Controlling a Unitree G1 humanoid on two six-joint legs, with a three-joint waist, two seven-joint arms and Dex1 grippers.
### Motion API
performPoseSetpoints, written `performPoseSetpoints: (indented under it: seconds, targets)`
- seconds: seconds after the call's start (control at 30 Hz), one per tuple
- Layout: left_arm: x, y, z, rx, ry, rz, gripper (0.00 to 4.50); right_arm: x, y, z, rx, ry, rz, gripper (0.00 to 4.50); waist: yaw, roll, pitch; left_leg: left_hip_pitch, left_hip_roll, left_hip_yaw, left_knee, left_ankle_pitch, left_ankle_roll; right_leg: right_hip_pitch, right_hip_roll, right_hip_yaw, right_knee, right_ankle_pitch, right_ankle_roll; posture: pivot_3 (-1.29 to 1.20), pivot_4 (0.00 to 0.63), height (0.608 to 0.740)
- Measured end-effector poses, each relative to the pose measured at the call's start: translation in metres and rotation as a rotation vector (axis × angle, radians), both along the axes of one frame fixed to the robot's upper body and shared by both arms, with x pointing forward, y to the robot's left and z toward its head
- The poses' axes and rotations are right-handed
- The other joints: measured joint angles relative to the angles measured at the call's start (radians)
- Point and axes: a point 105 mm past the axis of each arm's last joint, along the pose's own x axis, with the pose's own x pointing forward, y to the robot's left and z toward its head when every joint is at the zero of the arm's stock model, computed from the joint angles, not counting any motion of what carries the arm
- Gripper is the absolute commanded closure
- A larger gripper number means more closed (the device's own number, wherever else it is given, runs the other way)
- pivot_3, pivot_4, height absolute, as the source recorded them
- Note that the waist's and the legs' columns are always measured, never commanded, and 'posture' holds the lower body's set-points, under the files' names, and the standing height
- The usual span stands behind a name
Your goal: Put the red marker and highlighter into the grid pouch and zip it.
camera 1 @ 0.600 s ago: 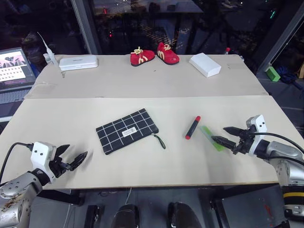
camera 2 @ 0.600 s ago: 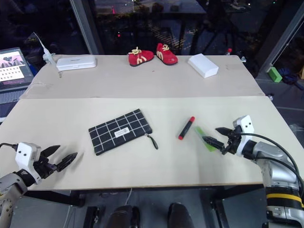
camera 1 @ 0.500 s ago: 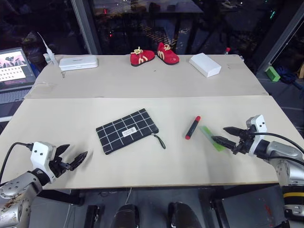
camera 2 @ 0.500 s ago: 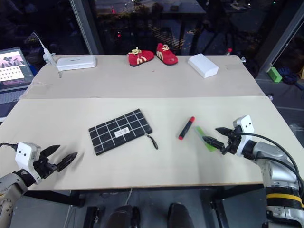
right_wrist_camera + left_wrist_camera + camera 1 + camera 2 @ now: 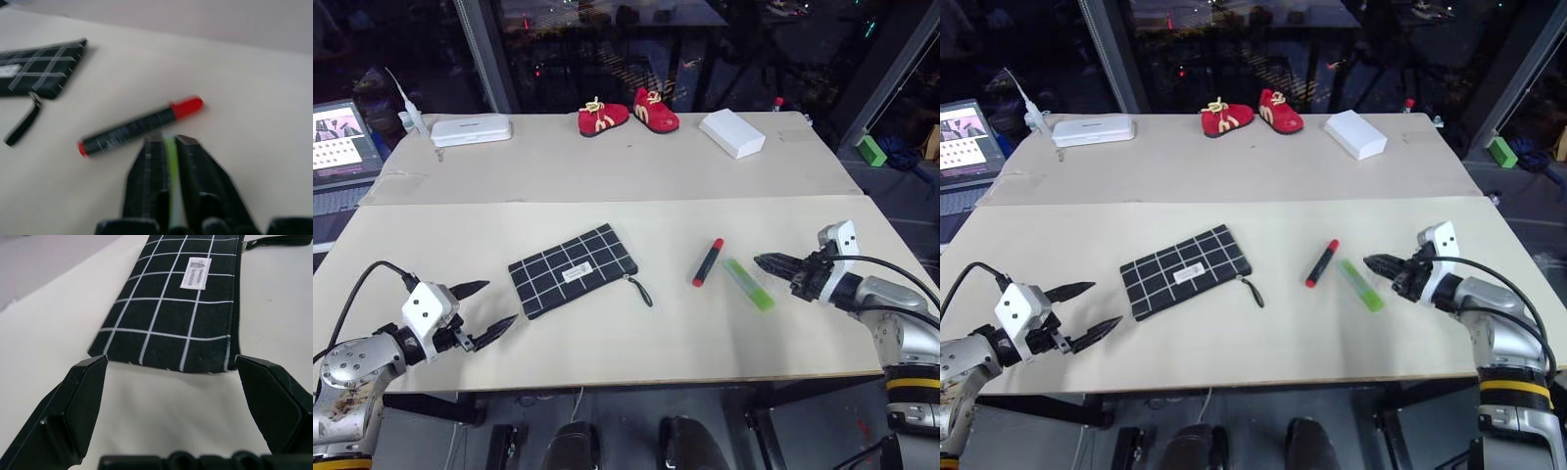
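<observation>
Left tool spread wide before grid pouch with unreadable white label; right tool clenched, empty.

red shoes, white box, laptop

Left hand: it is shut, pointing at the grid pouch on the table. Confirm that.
Not quite. The left hand is open, not shut: the left wrist view shows its two fingers standing wide apart. The rest holds: it points at the grid pouch on the table.
</observation>
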Motion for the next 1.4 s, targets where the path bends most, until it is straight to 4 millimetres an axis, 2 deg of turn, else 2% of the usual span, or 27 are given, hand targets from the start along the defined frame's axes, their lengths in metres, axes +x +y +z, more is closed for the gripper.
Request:
performPoseSetpoints:
  seconds: [0.07,0.13,0.2,0.23,0.27,0.37,0.5,0.6,0.77,0.83,1.07,1.23,1.4]
  targets:
    - [0.000,-0.007,0.000,0.010,-0.009,-0.047,0.00,0.003,0.030,0.014,0.017,-0.035,0.091,4.49,-0.004,0.000,0.000,0.000,0.001,0.000,0.000,0.000,0.000,-0.001,0.001,0.000,0.000,0.000,0.000,0.00,0.150,0.740]
    - [-0.002,-0.006,-0.010,0.045,0.023,-0.075,0.00,0.007,0.063,0.022,0.037,-0.048,0.173,4.49,-0.009,0.000,0.000,-0.001,0.001,0.000,0.000,0.000,0.000,-0.002,0.001,0.000,0.002,0.000,0.000,0.00,0.150,0.740]
    - [-0.007,-0.001,-0.020,0.120,0.059,-0.105,0.00,0.005,0.102,0.021,0.014,-0.056,0.278,4.49,-0.009,0.000,0.000,-0.001,0.001,0.000,0.000,0.000,-0.001,-0.004,0.000,-0.001,0.007,-0.001,-0.001,0.00,0.150,0.740]
    - [-0.007,0.000,-0.022,0.145,0.065,-0.116,0.00,0.005,0.115,0.017,-0.008,-0.055,0.307,4.49,-0.007,0.000,0.000,-0.001,0.001,0.000,0.000,0.000,-0.001,-0.005,0.000,-0.001,0.007,-0.001,-0.001,0.00,0.150,0.740]
    - [-0.008,0.002,-0.024,0.176,0.066,-0.132,0.00,0.008,0.132,0.010,-0.084,-0.073,0.331,4.49,-0.005,0.000,0.000,-0.002,0.000,0.001,0.000,0.000,-0.001,-0.006,0.000,-0.001,0.008,-0.001,-0.002,0.00,0.150,0.740]
    - [-0.006,0.006,-0.024,0.196,0.057,-0.135,0.00,0.020,0.163,0.000,-0.210,-0.128,0.336,4.49,0.003,0.000,0.000,-0.004,0.000,0.005,0.000,0.001,-0.002,-0.008,-0.002,-0.001,0.009,-0.001,-0.002,0.00,0.150,0.740]
    - [0.002,0.002,-0.011,0.194,-0.004,-0.151,0.00,0.031,0.207,0.019,-0.233,-0.233,0.358,4.49,0.002,0.000,0.000,-0.007,0.000,0.009,0.001,0.001,-0.003,-0.012,-0.001,-0.001,0.011,-0.001,-0.002,0.00,0.150,0.740]
    - [0.003,0.000,-0.009,0.190,-0.020,-0.158,0.00,0.044,0.206,0.015,-0.295,-0.255,0.323,4.49,0.003,0.000,0.000,-0.010,0.000,0.009,0.001,0.002,-0.003,-0.014,-0.001,-0.003,0.011,-0.001,-0.002,0.00,0.150,0.740]
    - [0.002,-0.001,-0.010,0.177,-0.027,-0.161,0.00,0.048,0.192,-0.028,-0.352,-0.137,0.327,4.49,-0.003,0.000,0.000,-0.010,0.000,0.010,0.001,0.002,-0.003,-0.014,-0.001,-0.003,0.011,-0.001,-0.002,0.00,0.150,0.740]
    - [0.001,-0.003,-0.011,0.173,-0.035,-0.165,0.00,0.046,0.192,-0.036,-0.357,-0.107,0.348,4.49,-0.008,0.000,0.000,-0.010,0.001,0.010,0.001,0.002,-0.004,-0.015,-0.001,-0.002,0.012,-0.001,-0.002,0.00,0.150,0.740]
    - [-0.001,-0.003,-0.012,0.161,-0.033,-0.165,0.00,0.037,0.214,-0.031,-0.288,-0.110,0.413,4.49,-0.028,0.000,0.000,-0.009,0.001,0.009,0.001,0.002,-0.004,-0.015,0.000,-0.002,0.013,-0.001,-0.002,0.00,0.150,0.740]
    - [0.002,-0.005,-0.010,0.161,-0.040,-0.174,0.00,0.041,0.211,-0.045,-0.353,-0.081,0.381,4.49,-0.025,0.000,0.000,-0.009,0.001,0.009,0.001,0.002,-0.004,-0.015,-0.001,-0.003,0.013,-0.001,-0.002,0.00,0.150,0.740]
    - [0.009,-0.006,-0.011,0.218,-0.061,-0.206,0.00,0.047,0.210,-0.046,-0.419,-0.110,0.358,4.49,-0.023,0.000,0.000,-0.007,0.000,0.010,0.001,0.002,-0.005,-0.013,-0.001,-0.003,0.014,-0.001,-0.002,0.00,0.150,0.740]
